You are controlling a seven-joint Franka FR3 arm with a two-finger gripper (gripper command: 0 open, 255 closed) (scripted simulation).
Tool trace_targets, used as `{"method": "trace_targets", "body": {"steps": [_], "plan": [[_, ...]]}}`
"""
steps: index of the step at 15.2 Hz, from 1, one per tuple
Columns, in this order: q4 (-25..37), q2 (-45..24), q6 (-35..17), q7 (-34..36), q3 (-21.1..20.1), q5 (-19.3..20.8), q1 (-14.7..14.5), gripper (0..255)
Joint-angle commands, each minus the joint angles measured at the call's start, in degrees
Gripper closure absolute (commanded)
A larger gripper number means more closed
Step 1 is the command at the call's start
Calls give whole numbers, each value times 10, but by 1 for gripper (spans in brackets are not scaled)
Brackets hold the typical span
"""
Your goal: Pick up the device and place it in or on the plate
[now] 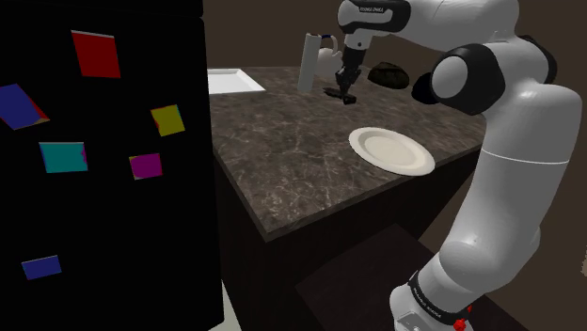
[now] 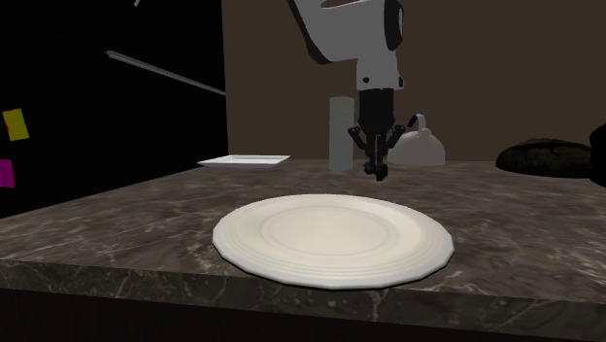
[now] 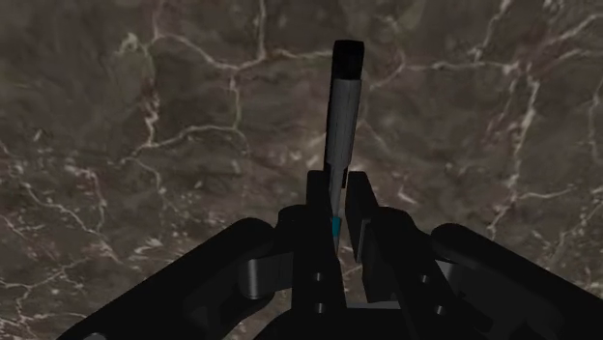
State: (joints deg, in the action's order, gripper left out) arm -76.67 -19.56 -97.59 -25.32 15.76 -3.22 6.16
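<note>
A slim grey device with a black tip [image 3: 343, 126] sticks out forward from between my fingers, over the dark marbled countertop [image 3: 145, 145]. My gripper [image 3: 338, 208] is shut on its near end. In the shoulder view the gripper [image 1: 344, 95] points down at the back of the counter, with the device [image 1: 333, 93] a small dark shape at its tips. The round white plate [image 1: 391, 150] lies nearer the counter's front edge, apart from the gripper. The second exterior view has the plate [image 2: 332, 238] in front and the gripper [image 2: 379, 173] low over the counter behind it.
A white kettle [image 1: 318, 58] and a tall pale cylinder [image 2: 340, 134] stand just behind the gripper. Beside them lies a dark lump [image 1: 388, 73]. A flat white tray [image 1: 233, 81] sits at the counter's far corner. A black cabinet with coloured squares [image 1: 94, 160] borders the counter.
</note>
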Motion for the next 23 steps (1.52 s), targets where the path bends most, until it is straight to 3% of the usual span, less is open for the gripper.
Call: {"method": "trace_targets", "body": {"steps": [1,16,19,23], "plan": [[17,-3,14,-1,0,-1,1,255],[219,-60,159,-6,1,-16,24,255],[59,50,108,5,4,12,-8,255],[-86,166,75,26,-1,45,-31,255]]}}
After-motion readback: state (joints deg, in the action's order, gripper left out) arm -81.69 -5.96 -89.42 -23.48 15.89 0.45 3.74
